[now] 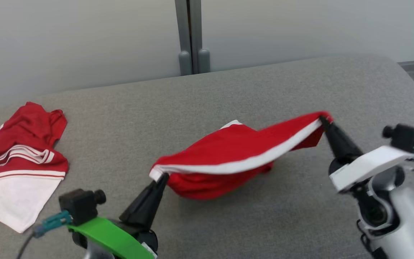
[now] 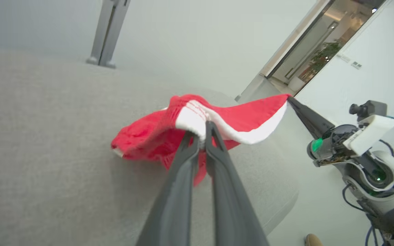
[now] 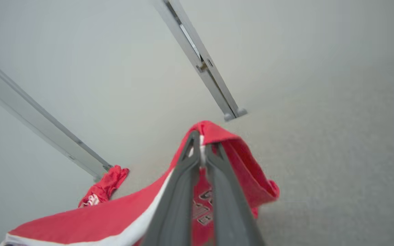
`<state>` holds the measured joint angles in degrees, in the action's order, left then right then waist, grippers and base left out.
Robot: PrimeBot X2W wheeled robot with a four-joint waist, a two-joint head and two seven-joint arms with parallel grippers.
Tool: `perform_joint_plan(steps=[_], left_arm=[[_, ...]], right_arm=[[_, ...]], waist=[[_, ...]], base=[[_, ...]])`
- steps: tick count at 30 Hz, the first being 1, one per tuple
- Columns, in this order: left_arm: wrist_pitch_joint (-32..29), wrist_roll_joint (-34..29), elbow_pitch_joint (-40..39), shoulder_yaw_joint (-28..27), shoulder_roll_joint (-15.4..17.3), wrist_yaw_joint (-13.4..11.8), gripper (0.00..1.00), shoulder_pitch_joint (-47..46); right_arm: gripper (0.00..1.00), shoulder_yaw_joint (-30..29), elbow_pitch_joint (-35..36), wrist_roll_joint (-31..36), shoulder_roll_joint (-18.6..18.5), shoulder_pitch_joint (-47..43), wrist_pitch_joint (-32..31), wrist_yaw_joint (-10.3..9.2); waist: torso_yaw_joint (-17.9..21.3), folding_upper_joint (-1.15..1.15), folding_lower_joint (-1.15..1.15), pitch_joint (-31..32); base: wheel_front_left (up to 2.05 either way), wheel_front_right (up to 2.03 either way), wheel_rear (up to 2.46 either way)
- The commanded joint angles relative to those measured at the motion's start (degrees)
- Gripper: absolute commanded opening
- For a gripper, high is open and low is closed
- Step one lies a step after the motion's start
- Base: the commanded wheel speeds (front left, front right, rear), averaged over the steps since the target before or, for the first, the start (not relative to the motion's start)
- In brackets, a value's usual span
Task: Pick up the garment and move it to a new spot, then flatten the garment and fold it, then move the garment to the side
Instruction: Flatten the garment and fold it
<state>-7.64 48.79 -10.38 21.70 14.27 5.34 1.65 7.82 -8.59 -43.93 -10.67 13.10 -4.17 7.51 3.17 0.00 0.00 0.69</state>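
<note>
Two grippers: the left gripper (image 1: 162, 177) and the right gripper (image 1: 324, 120) each have their fingers pressed together on the white-trimmed hem of the red garment (image 1: 225, 151), one at either end.
Garment place: it hangs between them over the grey table (image 1: 264, 82), nearer the robot than the post (image 1: 191, 39) and slightly to the post's right. Its lower folds seem to rest on the table.
Handling: probably light, soft and limp. It sags in the middle and would bunch unless held taut.
Where to hold: the hem corners, as now. The doubled trim should slip less than single cloth.
Risk: so thin a pinch could pull free under a hard stretch.
Other cloth: a red-and-white pile (image 1: 20, 162) lies well left of the post, apart from the garment.
</note>
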Motion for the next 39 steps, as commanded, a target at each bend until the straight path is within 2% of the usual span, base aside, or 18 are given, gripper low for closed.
perform_joint_plan(steps=[1, 5, 9, 14, 18, 22, 25, 29, 34, 37, 39], left_arm=[[-1.48, 0.75, -4.28, -1.03, 1.07, -0.91, 0.0, -1.38], [-8.1, 4.06, -18.42, -4.57, 3.46, -4.64, 0.0, -6.99], [-15.83, 8.25, -24.21, -8.26, 5.78, -8.79, 0.0, -16.22], [-22.17, 8.98, -18.23, -9.89, 7.42, -11.01, 0.0, -32.19], [-23.12, 5.85, -6.6, -8.98, 6.91, -10.3, 0.0, -46.54], [-18.21, 0.89, 7.12, -7.79, 4.87, -7.41, 0.0, -60.28], [-10.23, -2.47, 16.56, -8.14, 2.59, -4.38, 0.0, -68.84], [-0.45, -7.49, 26.24, -5.18, 2.14, 0.36, 0.0, -73.25], [9.38, -7.27, 33.0, -1.83, 1.81, 2.01, 0.0, -64.96], [14.55, -6.96, 32.65, 2.74, 2.82, 2.14, 0.0, -54.3], [17.53, -5.87, 31.42, 5.57, 3.21, 2.17, 0.0, -46.7]], right_arm=[[0.0, -2.27, 4.85, -2.24, -0.56, -0.61, -1.68, -0.03], [0.0, -8.74, 19.77, -6.81, -0.27, 1.85, -9.55, -0.02], [0.0, -13.55, 24.44, -4.58, 1.64, 9.2, -17.39, -0.02], [0.0, -16.61, 18.98, -1.9, 6.77, 24.29, -23.1, -0.02], [0.0, -18.53, 8.39, 2.33, 7.71, 38.99, -20.68, -0.02], [0.0, -18.34, -4.88, 5.43, 7.75, 53.92, -11.54, -0.02], [0.0, -17.13, -14.18, 4.74, 7.72, 63.02, -3.78, -0.02], [0.0, -13.96, -22.57, 6.23, 7.73, 67.17, 3.81, -0.02], [0.0, -10.34, -26.67, 3.44, 7.66, 58.67, 8.79, -0.02], [0.0, -7.4, -24.99, 2.14, 7.39, 48.03, 8.56, -0.02], [0.0, -5.56, -22.68, 1.52, 5.79, 40.07, 8.16, -0.02]], waist=[[1.66, 0.0, 0.0, -1.11], [3.97, 0.0, 0.0, -4.1], [6.44, 0.0, 0.0, -9.34], [7.66, 0.0, 0.0, -18.57], [7.74, 0.0, 0.0, -25.69], [7.15, 0.0, 0.0, -30.26], [7.0, 0.0, 0.0, -31.92], [6.71, 0.0, 0.0, -31.69], [6.55, 0.0, 0.0, -27.73], [6.65, 0.0, 0.0, -24.57], [6.38, 0.0, 0.0, -22.83]], base=[[0.0, 0.0, 0.0], [0.0, 0.0, 0.0], [0.0, 0.0, 0.0], [0.0, 0.0, 0.0], [0.0, 0.0, 0.0], [0.0, 0.0, 0.0], [0.0, 0.0, 0.0], [0.0, 0.0, 0.0], [0.0, 0.0, 0.0], [0.0, 0.0, 0.0], [0.0, 0.0, 0.0]])
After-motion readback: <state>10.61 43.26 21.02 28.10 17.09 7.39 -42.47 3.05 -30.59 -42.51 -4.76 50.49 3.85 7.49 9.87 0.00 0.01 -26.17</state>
